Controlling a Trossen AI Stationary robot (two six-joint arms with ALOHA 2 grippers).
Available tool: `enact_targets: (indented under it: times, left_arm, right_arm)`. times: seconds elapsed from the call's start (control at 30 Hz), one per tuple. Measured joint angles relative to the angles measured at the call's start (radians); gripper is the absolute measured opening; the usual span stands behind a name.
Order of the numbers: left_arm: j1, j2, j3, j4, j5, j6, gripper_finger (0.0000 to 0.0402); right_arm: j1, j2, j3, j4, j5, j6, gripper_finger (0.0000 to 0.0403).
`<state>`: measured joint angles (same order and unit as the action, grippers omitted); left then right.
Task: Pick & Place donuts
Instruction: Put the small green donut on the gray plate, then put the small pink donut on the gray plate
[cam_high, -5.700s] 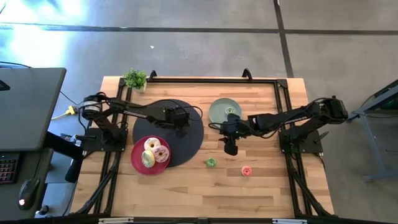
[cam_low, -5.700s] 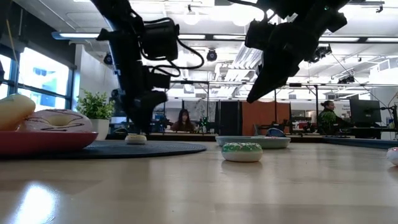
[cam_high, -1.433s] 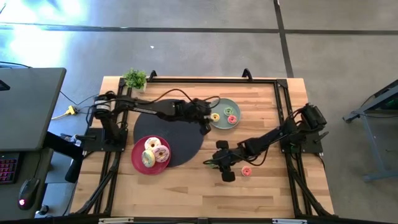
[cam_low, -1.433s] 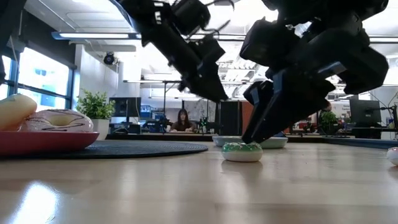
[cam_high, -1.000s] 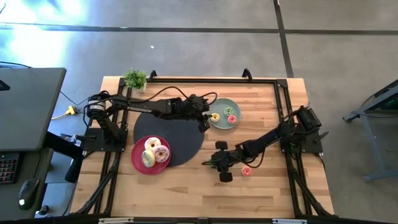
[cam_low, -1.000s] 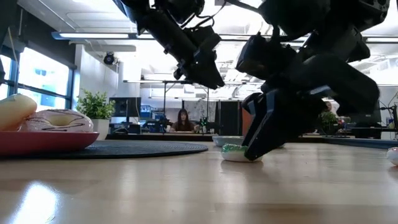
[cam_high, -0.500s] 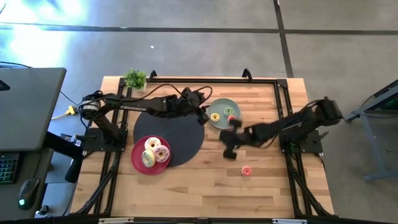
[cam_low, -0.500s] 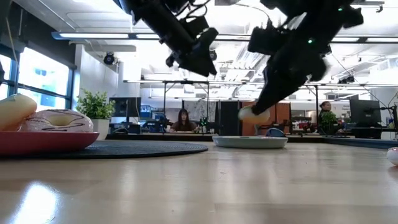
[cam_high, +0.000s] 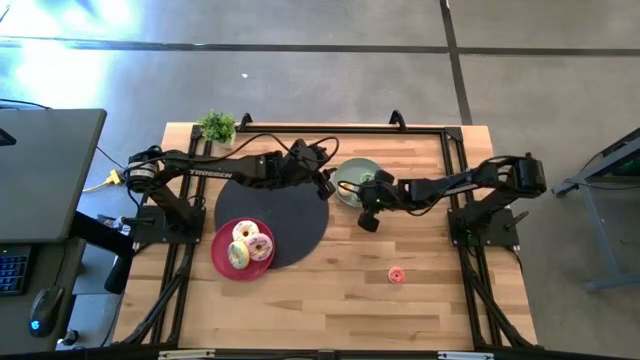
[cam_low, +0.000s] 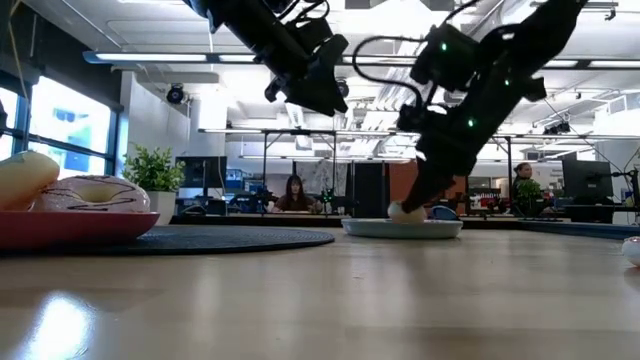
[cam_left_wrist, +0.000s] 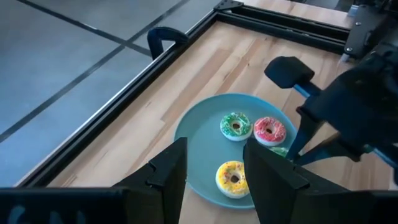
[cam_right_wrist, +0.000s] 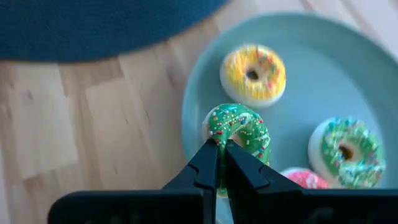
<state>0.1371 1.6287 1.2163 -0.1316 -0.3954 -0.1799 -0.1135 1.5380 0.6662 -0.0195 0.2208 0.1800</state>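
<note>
On the left, a flat round red plate (cam_high: 240, 251) holds three big ring donuts (cam_high: 250, 246) with white, pink and pale-green icing. Part of the plate sits on a big black round mat (cam_high: 285, 205), which looks woven and flat. A small green plant (cam_high: 217, 126) stands at the far left corner of the smooth wooden table (cam_high: 300, 300).

The left arm reaches across the mat, long and nearly flat. The left gripper (cam_high: 326, 185) hangs in the air just beside the sage-green plate (cam_high: 349, 172). Its two dark fingers (cam_left_wrist: 166, 171) are spread apart with nothing between them.

The sage-green plate is round, smooth and flat with a low rim. Four tiny ring donuts with sprinkles are on it or at it: one yellow donut (cam_right_wrist: 253, 73), one red-pink donut (cam_left_wrist: 269, 131), one green donut (cam_left_wrist: 236, 125) lying flat, and a second green donut (cam_right_wrist: 237, 130).

The right arm stretches from the right side of the table toward this plate, bent down at the wrist. The right gripper (cam_right_wrist: 221, 163) has its thin fingertips squeezed together on the ring of the second green donut, low at the near edge of the plate. In the low view the donut looks to be at the plate's surface.

One more tiny red-pink donut (cam_high: 397, 274) lies alone on the bare wood, well apart from the plate.
</note>
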Motion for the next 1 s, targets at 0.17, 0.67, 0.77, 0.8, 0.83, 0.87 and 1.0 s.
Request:
enact_targets:
  times: [0.17, 0.67, 0.77, 0.8, 0.83, 0.87, 1.0]
  left_arm:
    - [0.0, 0.0, 0.0, 0.003, 0.0, 0.0, 0.0149]
    - [0.0, 0.0, 0.0, 0.001, -0.002, 0.0, 0.0149]
    - [0.0, 0.0, 0.0, 0.001, 0.016, 0.0, 0.0149]
    - [0.0, 0.0, 0.0, 0.001, 0.019, 0.0, 0.0149]
    - [0.0, 0.0, 0.0, 0.001, 0.019, 0.0, 0.0149]
    - [0.0, 0.0, 0.0, 0.001, 0.02, 0.0, 0.0149]
    - [0.0, 0.0, 0.0, 0.001, 0.021, 0.0, 0.0149]
  right_arm:
    - [-0.018, 0.023, -0.029, 0.007, -0.027, -0.027, 0.0012]
    - [-0.018, 0.027, -0.029, 0.054, 0.013, -0.076, 0.0107]
    - [-0.011, 0.027, -0.018, 0.046, 0.011, -0.077, 0.0132]
    - [-0.007, 0.027, -0.008, 0.038, 0.006, -0.082, 0.0138]
    - [0.0, 0.027, 0.005, 0.023, 0.002, -0.091, 0.0143]
    - [0.008, 0.027, 0.022, -0.002, -0.011, -0.104, 0.0148]
    - [0.057, 0.011, 0.114, -0.176, -0.045, -0.111, 0.0157]
